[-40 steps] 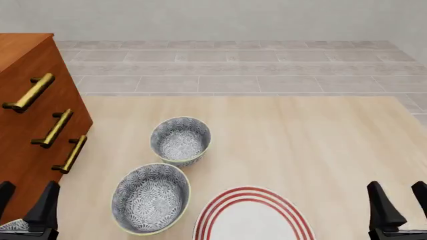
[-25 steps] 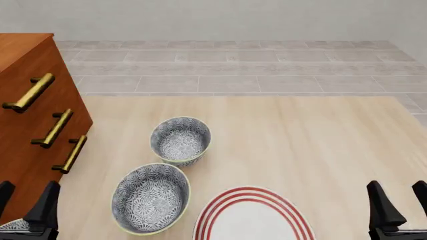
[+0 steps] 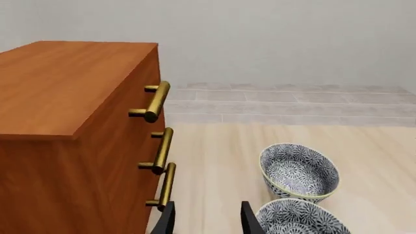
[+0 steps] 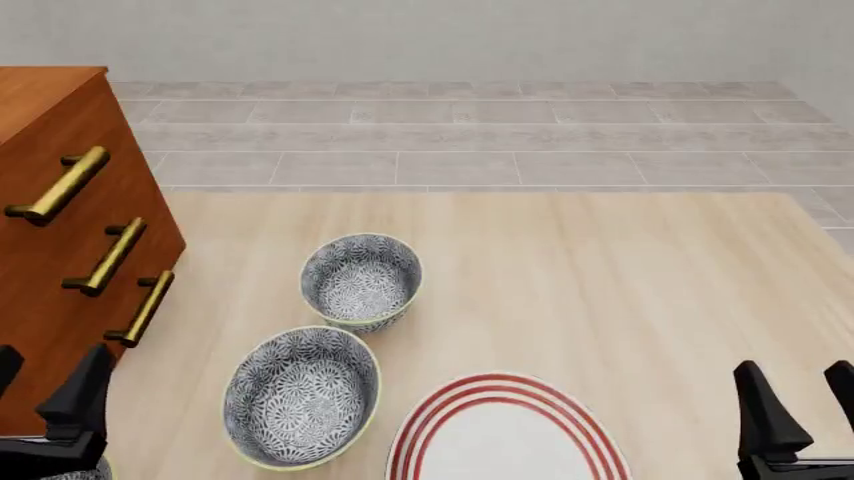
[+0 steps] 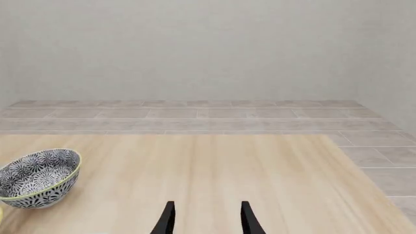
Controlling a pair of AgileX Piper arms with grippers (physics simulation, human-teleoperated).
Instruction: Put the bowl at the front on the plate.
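The plate [image 4: 507,432], white with red rings, lies at the front edge, cut off by the frame. Only a sliver of the bowl at the front [image 4: 80,471] shows in the bottom left corner, under my left gripper [image 4: 47,385], which is open and empty. Two look-alike patterned bowls stand left of centre: the nearer one [image 4: 302,396] [image 3: 302,219] beside the plate, the farther one [image 4: 360,279] [image 3: 299,170] [image 5: 37,177] behind it. My right gripper [image 4: 803,405] [image 5: 206,220] hangs open and empty at the front right, away from the plate.
A wooden dresser [image 4: 60,250] [image 3: 71,122] with brass handles [image 3: 155,101] stands along the table's left side, close beside my left gripper [image 3: 208,222]. Bare light wood table [image 4: 627,290] stretches to the right and back; a tiled floor lies beyond.
My left gripper has shifted slightly left and up in the front view. The bowls, the plate and the right gripper have not moved.
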